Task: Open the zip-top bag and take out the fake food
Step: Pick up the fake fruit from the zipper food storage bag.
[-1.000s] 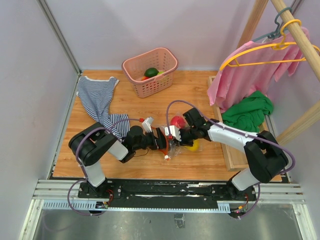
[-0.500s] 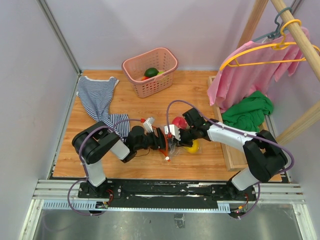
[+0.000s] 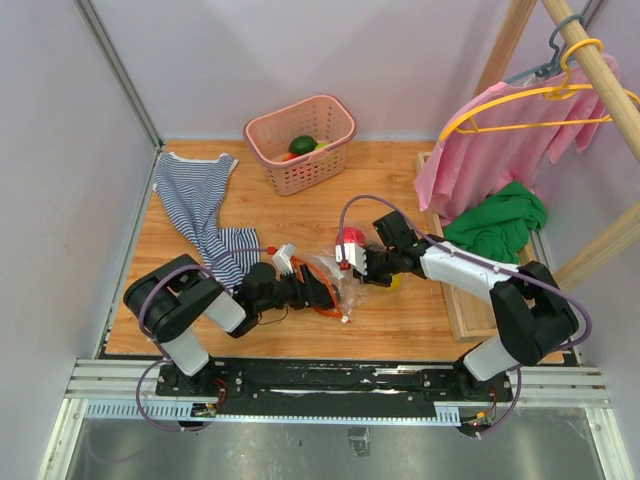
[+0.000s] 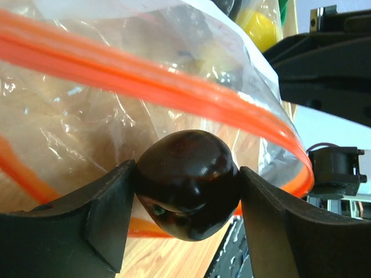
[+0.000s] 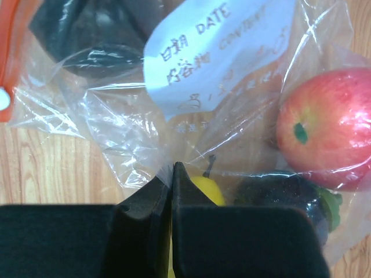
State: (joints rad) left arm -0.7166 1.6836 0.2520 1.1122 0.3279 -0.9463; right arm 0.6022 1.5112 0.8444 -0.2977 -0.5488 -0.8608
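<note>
Zip-top bag [image 3: 330,275] lies on the table [image 3: 400,320] at mid-width, nearer the front edge, between the two grippers. The clear film is crinkled. Its orange zip strip [image 4: 145,75] arcs across the left wrist view, cut off at both ends.

Left gripper [image 3: 312,290] is clamped on a dark purple-black piece [image 4: 188,182], one finger on each side. Whether that piece is fully clear of the bag mouth is hard to tell.

Right gripper [image 5: 173,174] has its jaws pressed together on a pinch of the bag's film. In the top view its tips are masked by its own body.

Through the film: red apple [image 5: 324,127], a yellow piece [image 5: 207,188] half hidden behind the fingers, and a second dark piece [image 5: 278,194] with its lower part cut off. The white label [image 5: 214,46] has printed text that is only partly legible.

At the back edge is the pink basket [image 3: 310,170] with green and red items inside, too small to identify. A striped shirt [image 3: 195,200] lies along the left edge. Pink garment [image 3: 490,150] on a hanger and green cloth [image 3: 497,225] are at the right edge.
</note>
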